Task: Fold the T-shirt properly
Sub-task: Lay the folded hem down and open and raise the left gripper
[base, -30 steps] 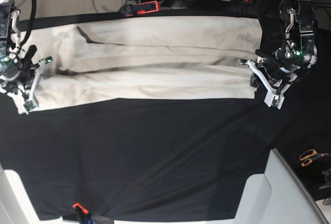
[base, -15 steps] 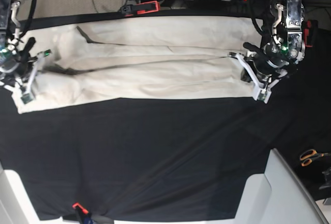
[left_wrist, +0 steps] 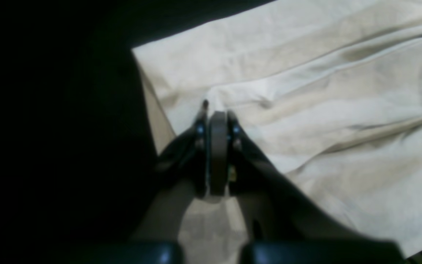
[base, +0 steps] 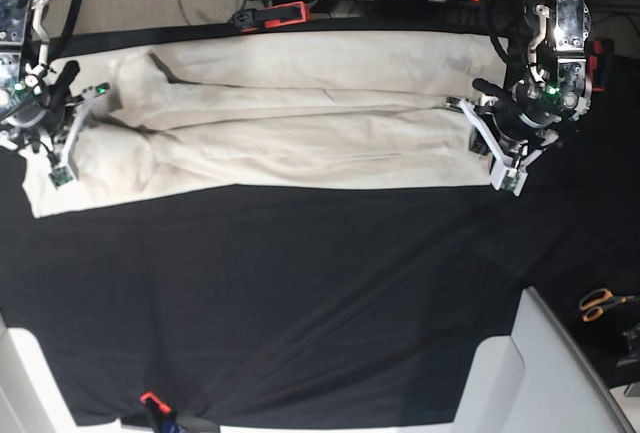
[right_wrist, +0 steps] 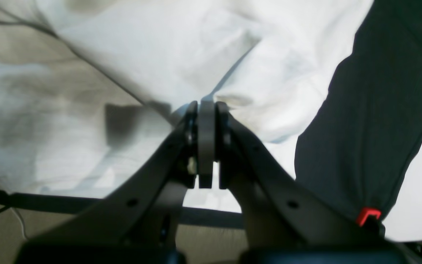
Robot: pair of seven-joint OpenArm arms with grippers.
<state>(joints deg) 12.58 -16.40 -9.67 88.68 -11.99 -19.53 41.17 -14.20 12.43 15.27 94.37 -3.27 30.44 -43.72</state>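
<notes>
Base view: the T-shirt (base: 290,118) lies as a long cream band across the far half of the black tablecloth (base: 300,293), running from 9 o'clock to 3 o'clock, folded lengthwise with creases along its length. The left gripper (base: 497,143) sits at the shirt's 3 o'clock end, the right gripper (base: 68,138) at its 9 o'clock end.

In the left wrist view, the left gripper (left_wrist: 216,110) has its fingers pressed together on a raised pinch of T-shirt (left_wrist: 306,91) fabric; the cloth spreads away toward 1 to 4 o'clock from the tips. In the right wrist view, the right gripper (right_wrist: 206,104) likewise has its fingers closed tight on a fold of T-shirt (right_wrist: 141,55), which rises from the tips toward 12 o'clock and fans to 10 and 2 o'clock.
</notes>
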